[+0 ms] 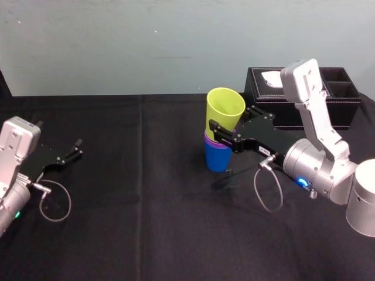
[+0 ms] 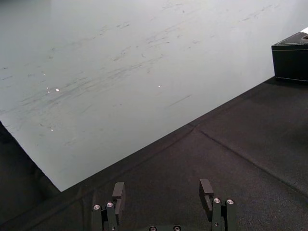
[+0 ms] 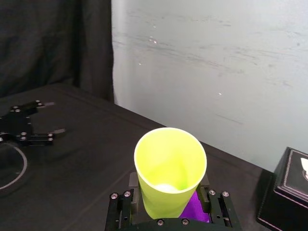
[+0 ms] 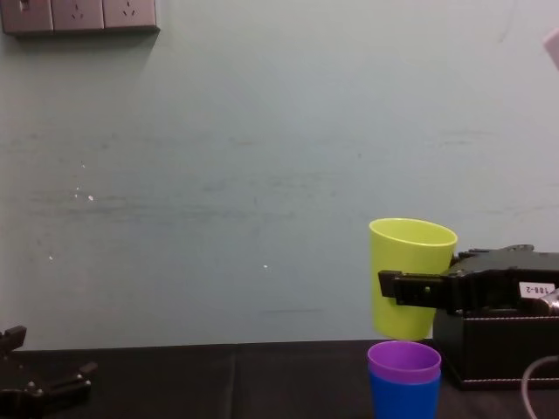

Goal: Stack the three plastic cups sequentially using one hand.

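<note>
Two cups sit nested, purple cup (image 4: 403, 358) in blue cup (image 1: 218, 159). Right end effector (image 1: 234, 126) clamps the yellow-green cup (image 1: 224, 114) just above the purple cup, seemingly tilted. Released askew, it could snag the rim and topple. Left end effector (image 2: 162, 185) idles well left of the purple cup, fingers apart.
</note>
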Robot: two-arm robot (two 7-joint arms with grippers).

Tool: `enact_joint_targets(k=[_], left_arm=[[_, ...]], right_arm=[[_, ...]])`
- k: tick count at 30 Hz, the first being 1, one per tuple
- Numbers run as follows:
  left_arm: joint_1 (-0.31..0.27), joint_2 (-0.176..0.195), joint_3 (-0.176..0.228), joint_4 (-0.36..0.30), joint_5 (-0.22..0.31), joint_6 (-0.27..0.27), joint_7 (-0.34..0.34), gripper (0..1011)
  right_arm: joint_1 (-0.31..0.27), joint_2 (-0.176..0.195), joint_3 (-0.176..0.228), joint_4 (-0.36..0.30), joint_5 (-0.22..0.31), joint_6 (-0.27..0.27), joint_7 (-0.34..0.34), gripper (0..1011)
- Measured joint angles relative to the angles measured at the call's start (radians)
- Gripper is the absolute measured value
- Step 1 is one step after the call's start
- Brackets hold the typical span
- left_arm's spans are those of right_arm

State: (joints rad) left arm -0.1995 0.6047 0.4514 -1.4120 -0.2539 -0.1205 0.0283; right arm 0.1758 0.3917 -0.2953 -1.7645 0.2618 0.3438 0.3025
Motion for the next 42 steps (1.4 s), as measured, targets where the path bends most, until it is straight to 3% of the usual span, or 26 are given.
enact_joint_targets(k=[20,42], left_arm=[[0.000,0.000,0.000,0.000,0.000,0.000,0.000,1010],[0.000,0.000,0.000,0.000,0.000,0.000,0.000,1010]], right_arm=[[0.081,-0.034,0.002,0.156,-0.012,-0.004,-0.015,715],[0.105,-0.059,-0.014,0.201,-0.033,-0.015,-0.010,715]])
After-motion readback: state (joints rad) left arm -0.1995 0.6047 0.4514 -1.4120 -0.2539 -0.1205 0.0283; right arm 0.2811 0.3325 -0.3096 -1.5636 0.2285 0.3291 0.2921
